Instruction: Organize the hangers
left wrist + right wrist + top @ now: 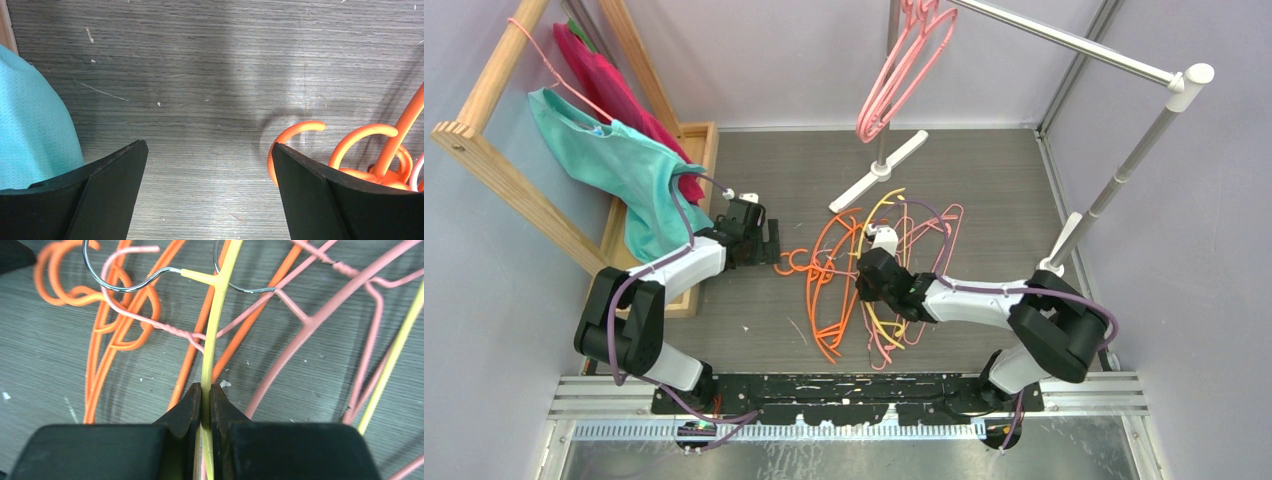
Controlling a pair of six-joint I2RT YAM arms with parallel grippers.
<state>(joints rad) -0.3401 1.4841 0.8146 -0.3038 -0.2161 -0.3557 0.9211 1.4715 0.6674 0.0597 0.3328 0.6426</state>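
At the middle of the desk (754,320), the right hand (205,392) grips the yellow hanger (216,315), its bar running straight ahead toward the far edge; the open left hand (209,150) sits just left of the orange hangers (295,132).

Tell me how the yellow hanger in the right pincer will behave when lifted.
The yellow hanger looks thin and rigid, so probably light and stiff. The right pincer grips one narrow bar, so it may swing or pivot. A pink hanger crosses it, likely snagging.
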